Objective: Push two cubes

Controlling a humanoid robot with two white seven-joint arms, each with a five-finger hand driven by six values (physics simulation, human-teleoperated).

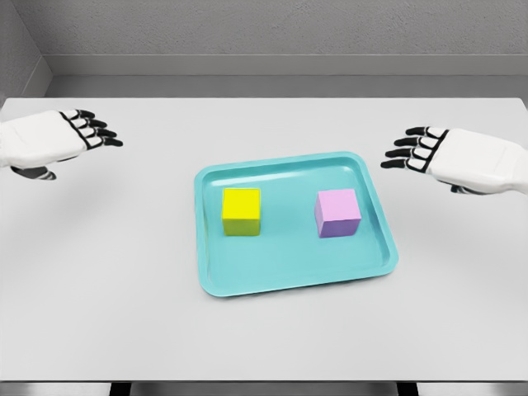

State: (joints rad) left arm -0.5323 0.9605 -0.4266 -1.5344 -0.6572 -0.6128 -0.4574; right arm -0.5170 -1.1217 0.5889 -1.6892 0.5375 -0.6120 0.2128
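Yellow cube [241,211] and purple cube [337,213] side by side inside the teal tray [289,272], apart from each other, yellow on the left. Tray in the middle of the white table [99,289]. Left hand [62,136] off to the left of the tray, fingers loose, holding nothing. Right hand [445,155] off to the right, fingers spread, holding nothing. Both well apart from the cubes.
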